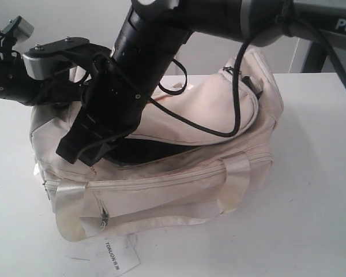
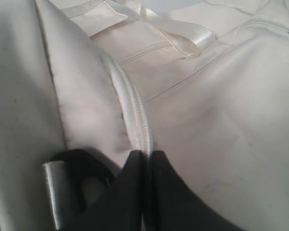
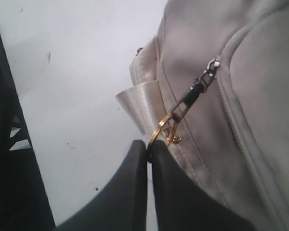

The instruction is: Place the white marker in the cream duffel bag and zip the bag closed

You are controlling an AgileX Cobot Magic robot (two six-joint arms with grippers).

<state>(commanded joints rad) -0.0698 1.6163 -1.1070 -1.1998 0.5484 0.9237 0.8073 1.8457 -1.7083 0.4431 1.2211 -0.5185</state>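
Observation:
The cream duffel bag [image 1: 179, 184] lies on the white table with its curved top flap [image 1: 202, 109] partly open over a dark gap [image 1: 144, 151]. My right gripper [image 3: 148, 144] is shut on the gold ring [image 3: 160, 129] of the zip pull, which hangs by a black clasp from the slider [image 3: 213, 65]. In the exterior view the right gripper [image 1: 69, 151] reaches across to the bag's left end. My left gripper [image 2: 145, 153] is shut on the ribbed cream zip edge [image 2: 135, 110] of the bag. The left arm [image 1: 46, 62] is partly hidden behind the right arm. The white marker is out of view.
A white paper tag [image 1: 114, 257] with printed text lies on the table in front of the bag. Satin handles [image 1: 236, 179] hang down the bag's front above a front zip pocket. A black strap ring [image 2: 77, 163] sits beside the left fingers. A black cable [image 1: 237, 86] drapes over the flap.

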